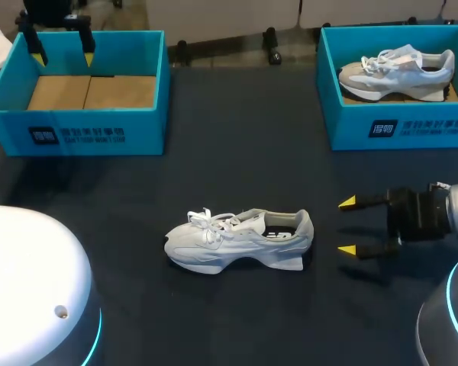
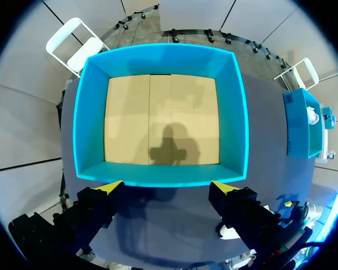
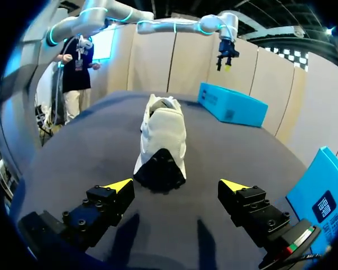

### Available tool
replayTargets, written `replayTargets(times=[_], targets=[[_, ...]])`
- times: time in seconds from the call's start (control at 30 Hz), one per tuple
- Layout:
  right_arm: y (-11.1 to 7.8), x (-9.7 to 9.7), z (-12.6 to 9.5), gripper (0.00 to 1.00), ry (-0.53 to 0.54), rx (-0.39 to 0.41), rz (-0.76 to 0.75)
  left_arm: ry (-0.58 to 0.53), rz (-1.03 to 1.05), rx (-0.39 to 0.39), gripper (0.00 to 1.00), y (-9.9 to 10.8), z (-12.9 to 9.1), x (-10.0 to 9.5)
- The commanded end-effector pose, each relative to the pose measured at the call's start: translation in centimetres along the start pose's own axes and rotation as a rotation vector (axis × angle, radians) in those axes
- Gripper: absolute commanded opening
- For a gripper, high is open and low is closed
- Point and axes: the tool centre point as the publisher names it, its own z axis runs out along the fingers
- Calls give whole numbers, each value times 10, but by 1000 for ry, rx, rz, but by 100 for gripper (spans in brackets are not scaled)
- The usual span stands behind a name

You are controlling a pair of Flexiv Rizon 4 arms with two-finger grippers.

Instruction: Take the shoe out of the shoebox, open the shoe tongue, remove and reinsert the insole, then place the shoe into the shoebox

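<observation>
A white and grey shoe [image 1: 240, 240] lies on its sole in the middle of the dark table, toe to the left and heel to the right. My right gripper [image 1: 347, 226] is open, slanted down toward the table, a short way right of the heel. In the right wrist view the shoe [image 3: 160, 140] lies heel-first just ahead of that gripper [image 3: 177, 185], not touching it. My left gripper [image 1: 62, 55] hangs open over the empty blue shoebox [image 1: 76, 122] at the back left. The left wrist view looks straight down past this gripper [image 2: 168, 187] into the shoebox [image 2: 163, 56], whose cardboard floor is bare.
A second blue shoebox [image 1: 397, 126] at the back right holds another white shoe [image 1: 397, 72]. In the right wrist view its corner [image 3: 321, 194] is close beside my right gripper. Bare table lies between the two boxes and in front of the shoe.
</observation>
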Motion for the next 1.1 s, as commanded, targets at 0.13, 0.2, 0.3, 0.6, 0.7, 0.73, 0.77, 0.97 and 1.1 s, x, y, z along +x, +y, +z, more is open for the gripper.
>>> replayTargets(times=[0.13,0.2,0.3,0.6,0.7,0.73,0.77,0.97,1.1], targets=[[2,2,12,100,-1,6,16,0,0,0,100,0,0,0],[2,1,17,100,1,9,25,0,0,0,100,0,0,0],[3,-1,23,100,-3,11,36,0,0,0,100,0,0,0],[8,-5,44,100,9,-32,42,0,0,0,100,0,0,0],[10,-3,48,100,21,-39,46,0,0,0,100,0,0,0],[11,-2,50,100,27,-42,48,0,0,0,100,0,0,0],[12,-1,52,100,30,-44,50,0,0,0,100,0,0,0],[17,3,63,100,54,-57,55,0,0,0,100,0,0,0],[21,4,68,100,61,-66,53,0,0,0,100,0,0,0]])
